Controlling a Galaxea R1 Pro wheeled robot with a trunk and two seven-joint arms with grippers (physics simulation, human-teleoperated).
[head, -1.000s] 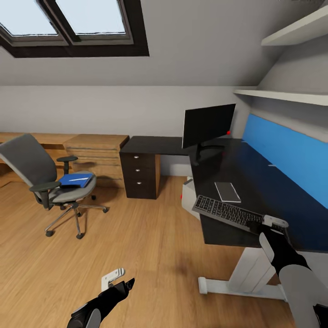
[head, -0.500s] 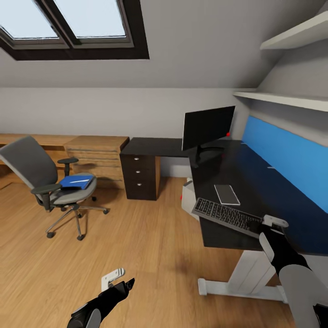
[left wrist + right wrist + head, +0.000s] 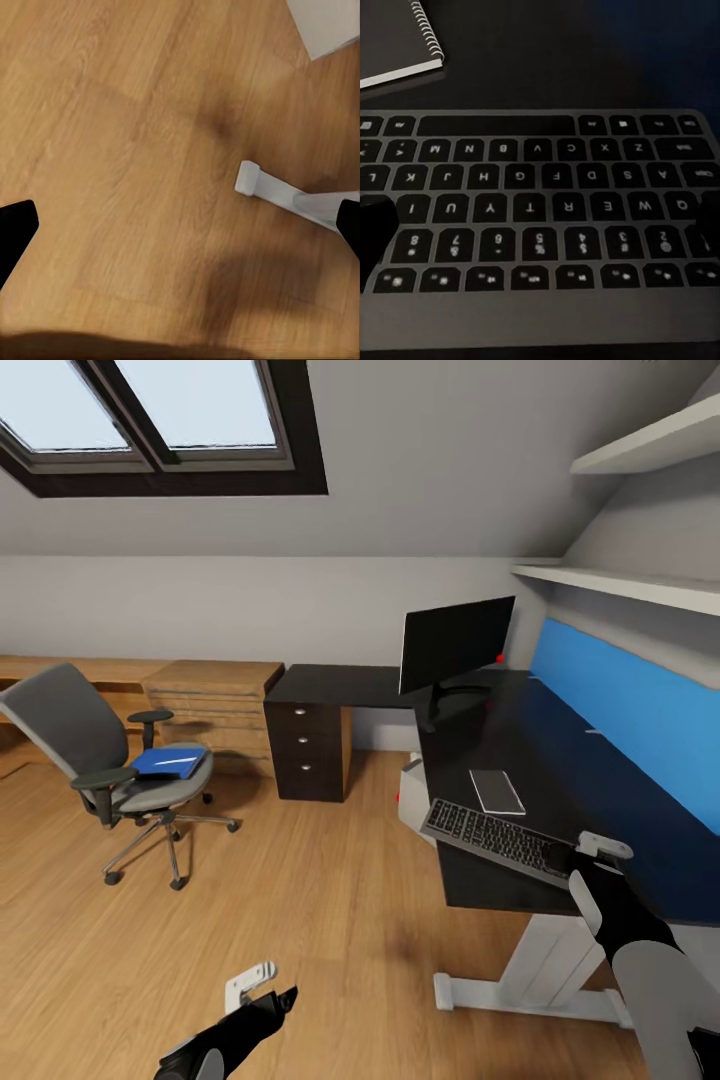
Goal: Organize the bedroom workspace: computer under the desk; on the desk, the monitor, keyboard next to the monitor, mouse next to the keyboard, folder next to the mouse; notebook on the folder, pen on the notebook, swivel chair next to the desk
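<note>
The black desk [image 3: 560,760] fills the right side, with the monitor [image 3: 456,642] upright at its back corner. Near the front edge lies the keyboard [image 3: 492,838] [image 3: 540,202], and the grey notebook [image 3: 497,791] [image 3: 397,37] lies just behind it. My right gripper [image 3: 592,856] [image 3: 540,229] hovers open over the keyboard's right end, fingers wide apart. The grey computer [image 3: 412,792] peeks out under the desk. At the left stands the swivel chair [image 3: 70,730] with the blue folder [image 3: 165,763] on its seat. My left gripper [image 3: 262,985] [image 3: 180,229] hangs open over the floor. Mouse and pen are too small to make out.
A dark three-drawer unit [image 3: 307,748] stands under the desk's left wing, beside a light wooden cabinet [image 3: 212,705]. The desk's white pedestal foot [image 3: 520,990] [image 3: 262,184] rests on the wood floor near my left arm. Shelves [image 3: 640,585] hang above the desk's blue back panel.
The whole picture has shifted slightly, so the camera moved. My left gripper sits a little lower in the view. The right gripper stays over the keyboard's end.
</note>
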